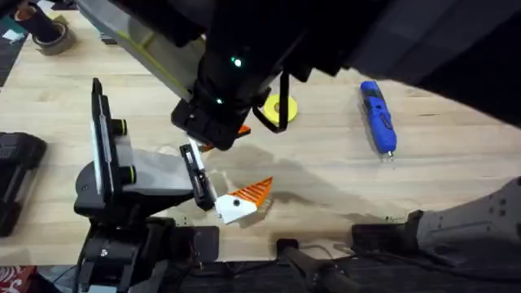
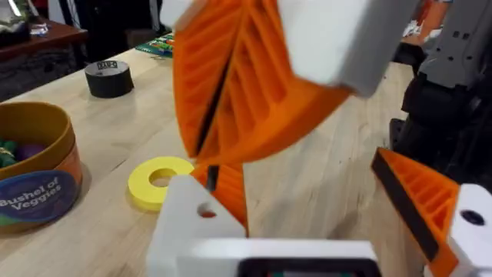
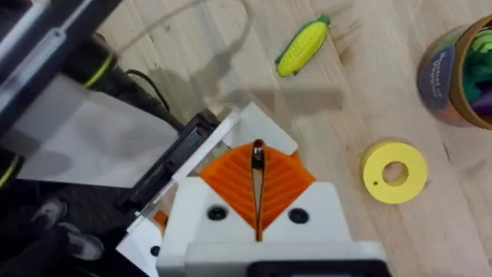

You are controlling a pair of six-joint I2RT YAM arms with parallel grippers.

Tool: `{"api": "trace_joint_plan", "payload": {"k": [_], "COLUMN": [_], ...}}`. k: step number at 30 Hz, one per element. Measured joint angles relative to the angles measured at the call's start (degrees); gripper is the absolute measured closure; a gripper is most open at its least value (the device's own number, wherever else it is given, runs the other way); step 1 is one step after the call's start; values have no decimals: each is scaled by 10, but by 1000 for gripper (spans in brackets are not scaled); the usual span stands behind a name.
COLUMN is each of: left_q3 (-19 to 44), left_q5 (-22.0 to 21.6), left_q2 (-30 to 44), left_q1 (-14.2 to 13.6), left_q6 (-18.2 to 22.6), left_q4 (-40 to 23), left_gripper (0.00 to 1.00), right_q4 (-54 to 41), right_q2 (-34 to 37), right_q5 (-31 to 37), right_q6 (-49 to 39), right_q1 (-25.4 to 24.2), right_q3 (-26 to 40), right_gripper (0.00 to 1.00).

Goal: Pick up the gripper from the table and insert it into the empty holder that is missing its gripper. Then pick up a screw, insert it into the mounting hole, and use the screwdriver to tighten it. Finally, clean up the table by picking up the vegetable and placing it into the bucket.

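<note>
Holder point(image 2: 191, 223), a white block with a round hole in its face, is being carried as one finger of the left pincer point(image 2: 307, 219). An orange ribbed tip point(image 2: 228, 191) is being seen just behind it, touching it; whether it is seated cannot be told. The left pincer's fingers are being held apart, the other one bearing its own orange tip.

Just above the holder, the right pincer point(image 3: 257, 165) is being held with its orange pads pressed together, and a slim dark piece point(image 3: 257, 152) is being pinched at their tips; what it is cannot be told.

The vegetable point(image 3: 302, 46) is being left lying on the bench point(image 1: 326, 175), apart from both pincers. The bucket point(image 2: 34, 169) is being seen upright near a flat yellow ring point(image 2: 157, 181), with a black tape roll point(image 2: 108, 77) farther back. The screwdriver point(image 1: 378, 114) is being left lying on the bench, well apart to the right.
</note>
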Motion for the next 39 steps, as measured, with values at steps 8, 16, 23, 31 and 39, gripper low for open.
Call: {"api": "trace_joint_plan", "payload": {"k": [8, 16, 23, 31, 39], "left_q3": [0, 0, 0, 0, 0], "left_q5": [0, 0, 0, 0, 0], "left_q2": [0, 0, 0, 0, 0], "left_q1": [0, 0, 0, 0, 0], "left_q6": [0, 0, 0, 0, 0], "left_q4": [0, 0, 0, 0, 0], "left_gripper": [15, 15, 15, 16, 15], "right_q4": [2, 16, 16, 17, 21], "right_q2": [0, 0, 0, 0, 0], "right_q5": [-2, -13, -15, -15, -15], "right_q6": [0, 0, 0, 0, 0], "right_q1": [-2, -2, -3, -5, -9], "right_q3": [-8, -16, -22, -22, -22], "right_gripper": [996, 996, 996, 996, 996]}}
